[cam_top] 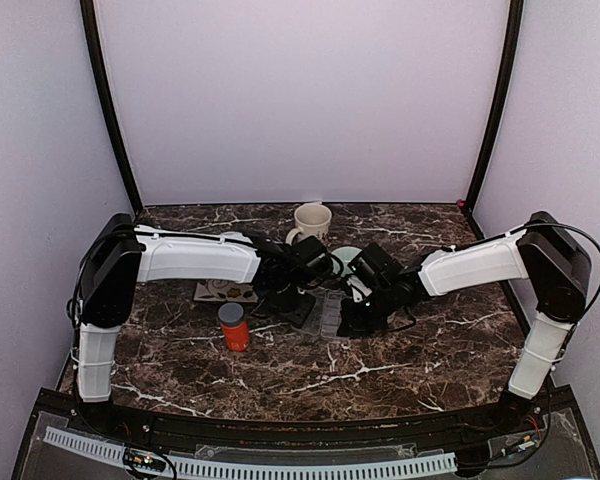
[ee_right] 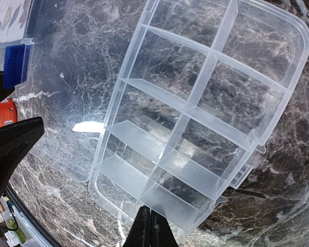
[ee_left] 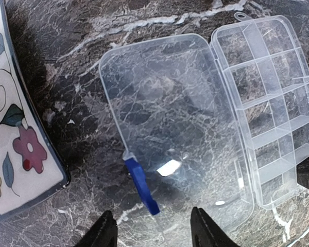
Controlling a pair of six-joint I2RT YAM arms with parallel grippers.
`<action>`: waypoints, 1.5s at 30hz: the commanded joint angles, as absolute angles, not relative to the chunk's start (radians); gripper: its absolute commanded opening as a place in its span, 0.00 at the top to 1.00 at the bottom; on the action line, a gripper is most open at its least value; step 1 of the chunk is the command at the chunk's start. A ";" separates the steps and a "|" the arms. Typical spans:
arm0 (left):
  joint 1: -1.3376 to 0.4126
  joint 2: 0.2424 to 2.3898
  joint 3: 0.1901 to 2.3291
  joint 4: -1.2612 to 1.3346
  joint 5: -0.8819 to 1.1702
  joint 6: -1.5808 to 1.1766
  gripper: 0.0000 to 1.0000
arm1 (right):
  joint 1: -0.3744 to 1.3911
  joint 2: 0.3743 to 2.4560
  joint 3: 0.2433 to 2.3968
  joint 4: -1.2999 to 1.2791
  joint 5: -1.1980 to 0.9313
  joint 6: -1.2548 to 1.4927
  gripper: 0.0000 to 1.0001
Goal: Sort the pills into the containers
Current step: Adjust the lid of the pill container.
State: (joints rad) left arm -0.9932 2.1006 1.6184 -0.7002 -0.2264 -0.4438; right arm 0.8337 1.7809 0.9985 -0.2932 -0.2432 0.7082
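Note:
The clear plastic pill box lies open on the marble. Its flat lid (ee_left: 170, 118) has a blue latch (ee_left: 141, 185) at the left edge. The containers (ee_left: 270, 103) sit to the lid's right, and those I can see hold nothing. My left gripper (ee_left: 154, 232) hovers over the lid's latch side, open, with nothing between its fingers. In the right wrist view the containers (ee_right: 195, 113) fill the frame. My right gripper (ee_right: 150, 229) is shut, its tips at the box's near end wall. From above, the box (cam_top: 330, 312) lies between both grippers. No pills are in view.
An orange bottle (cam_top: 234, 327) with a grey cap stands left of the box. A flowered plate (ee_left: 15, 128) lies behind the bottle. A cream mug (cam_top: 312, 222) and a pale green bowl (cam_top: 348, 255) sit behind the grippers.

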 commanded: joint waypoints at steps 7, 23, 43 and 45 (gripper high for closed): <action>-0.999 2.128 1.582 -0.709 -0.203 -0.454 0.50 | 0.847 1.788 0.987 -0.331 -0.242 0.710 1.00; -0.999 2.138 1.575 -0.708 -0.193 -0.473 0.51 | 0.854 1.762 0.991 -0.348 -0.220 0.713 0.97; -0.999 2.090 1.619 -0.735 -0.258 -0.466 0.50 | 0.853 1.719 1.129 -0.448 -0.137 0.656 0.73; -0.999 2.083 1.619 -0.736 -0.264 -0.468 0.50 | 0.853 1.721 1.145 -0.458 -0.133 0.649 0.73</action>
State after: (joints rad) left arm -0.9932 2.1342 1.6005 -0.7048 -0.2348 -0.4644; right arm 0.8455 1.7554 1.1030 -0.4294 -0.1562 0.6720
